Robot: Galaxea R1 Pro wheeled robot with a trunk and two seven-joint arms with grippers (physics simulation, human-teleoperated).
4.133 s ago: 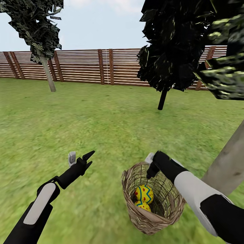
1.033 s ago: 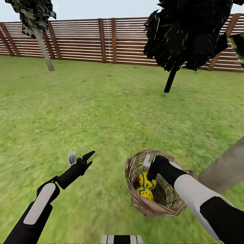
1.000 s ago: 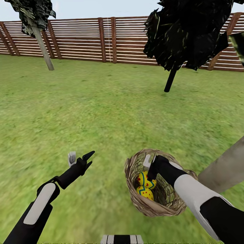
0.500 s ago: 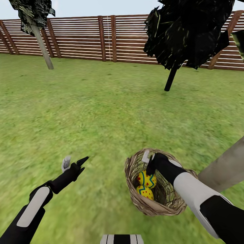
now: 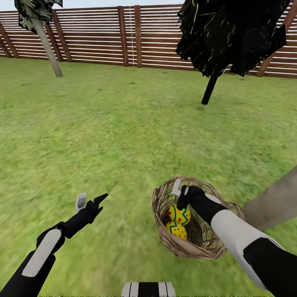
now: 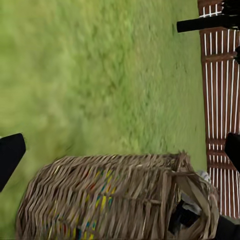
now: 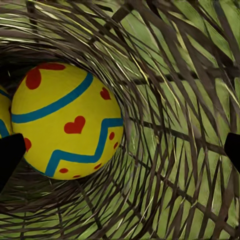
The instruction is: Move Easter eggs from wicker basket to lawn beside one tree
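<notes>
The wicker basket (image 5: 165,237) lies on the lawn (image 5: 123,136), just left of a pale tree trunk (image 5: 272,202). Two yellow Easter eggs (image 5: 178,214) with blue zigzags and red spots lie inside it, one behind the other. My right gripper (image 5: 178,198) is open and reaches inside the basket's far rim, just above the upper egg, holding nothing. In the right wrist view that egg (image 7: 65,122) sits close ahead, between the spread fingertips (image 7: 10,155). My left gripper (image 5: 93,197) hovers open over the grass left of the basket (image 6: 100,200).
A dark tree with a thin black trunk (image 5: 209,88) stands mid-lawn ahead. Another pale-trunked tree (image 5: 47,45) is at the far left by the brown slat fence (image 5: 103,37). Open grass stretches between them. My base (image 5: 148,290) shows at the lower edge.
The head view has tilted down a little. My left arm has dropped and drawn back slightly. The right gripper stays inside the basket above the eggs.
</notes>
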